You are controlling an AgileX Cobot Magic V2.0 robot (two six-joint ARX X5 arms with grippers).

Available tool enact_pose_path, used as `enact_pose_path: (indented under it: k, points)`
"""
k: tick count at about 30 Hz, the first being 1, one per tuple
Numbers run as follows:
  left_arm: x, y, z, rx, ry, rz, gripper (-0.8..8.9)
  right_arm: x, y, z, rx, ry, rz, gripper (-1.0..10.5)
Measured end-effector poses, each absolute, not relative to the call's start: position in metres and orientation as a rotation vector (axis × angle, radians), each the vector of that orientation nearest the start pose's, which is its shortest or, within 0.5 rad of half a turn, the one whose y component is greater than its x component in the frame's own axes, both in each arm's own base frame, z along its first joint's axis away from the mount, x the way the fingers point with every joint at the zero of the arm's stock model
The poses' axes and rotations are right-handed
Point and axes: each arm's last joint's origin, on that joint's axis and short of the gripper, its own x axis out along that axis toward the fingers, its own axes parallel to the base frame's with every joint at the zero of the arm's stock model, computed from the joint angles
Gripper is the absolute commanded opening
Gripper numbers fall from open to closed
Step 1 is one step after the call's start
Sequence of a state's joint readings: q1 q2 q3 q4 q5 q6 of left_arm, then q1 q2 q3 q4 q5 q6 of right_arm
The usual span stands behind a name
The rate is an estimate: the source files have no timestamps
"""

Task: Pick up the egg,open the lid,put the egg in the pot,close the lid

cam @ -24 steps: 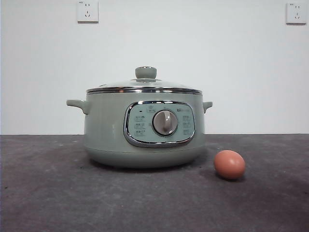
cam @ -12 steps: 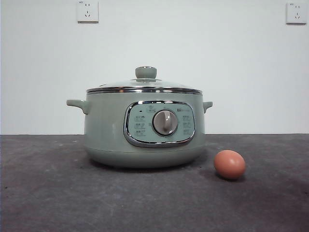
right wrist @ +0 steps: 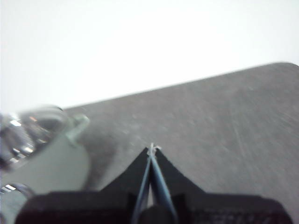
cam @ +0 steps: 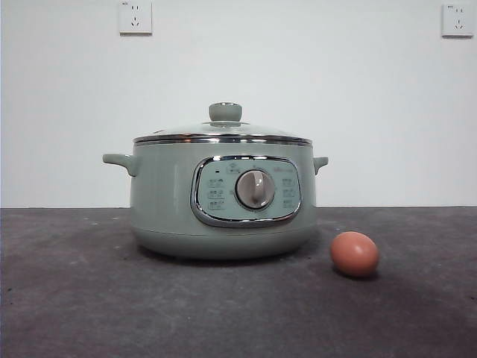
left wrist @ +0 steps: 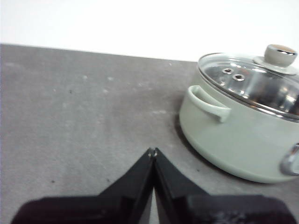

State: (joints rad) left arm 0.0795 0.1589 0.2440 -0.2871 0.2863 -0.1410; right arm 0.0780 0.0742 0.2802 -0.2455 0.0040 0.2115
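From the front camera I see the pot (cam: 223, 198) standing squarely on the dark grey, faintly mottled bench (cam: 89, 306), its chrome-framed panel and grey dial (cam: 255, 189) turned toward me. The lid (cam: 222, 132) sits level on the pot, its green knob up at 12 o'clock. The egg (cam: 355, 253) lies on the bench at about 4 o'clock from the pot, near it but not touching, with a soft shadow beneath. Behind the bench runs a plain white wall carrying two white sockets, one (cam: 135, 17) at 11 o'clock of the view and another (cam: 457, 20) at 2 o'clock.

Neither arm shows in the front view. On the left wrist camera, the left tool (left wrist: 153, 151) has its black jaws pressed together with nothing between them, above bare bench with the pot and its side handle (left wrist: 208, 102) nearby. On the right wrist camera, blurred, the right tool (right wrist: 152, 148) is likewise closed tip to tip and empty, above the bench near the pot's other side.
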Motion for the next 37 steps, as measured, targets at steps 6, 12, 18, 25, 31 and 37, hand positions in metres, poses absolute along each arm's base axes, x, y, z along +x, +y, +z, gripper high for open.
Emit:
enact_pose_path:
  k: [6, 12, 18, 25, 31, 37]
  points:
    - [0.092, -0.004, 0.248, -0.192, 0.232, -0.290, -0.06, 0.078, 0.008, 0.275, 0.218, 0.087, 0.132, -0.1]
    - [0.094, -0.005, 0.291, -0.206, 0.292, -0.355, -0.06, 0.084, 0.011, 0.313, 0.148, 0.270, 0.229, -0.1]
    - [0.095, -0.007, 0.327, -0.187, 0.353, -0.441, -0.06, 0.091, 0.014, 0.341, 0.070, 0.454, 0.320, -0.1]
    - [0.094, -0.008, 0.346, -0.150, 0.416, -0.464, -0.06, 0.100, 0.017, 0.357, 0.014, 0.551, 0.393, -0.1]
    - [0.096, -0.008, 0.346, -0.143, 0.428, -0.470, 3.35, 0.102, 0.017, 0.362, -0.010, 0.544, 0.402, 2.3]
    - [0.097, -0.008, 0.346, -0.143, 0.432, -0.471, 6.32, 0.102, 0.017, 0.361, -0.009, 0.549, 0.401, 6.6]
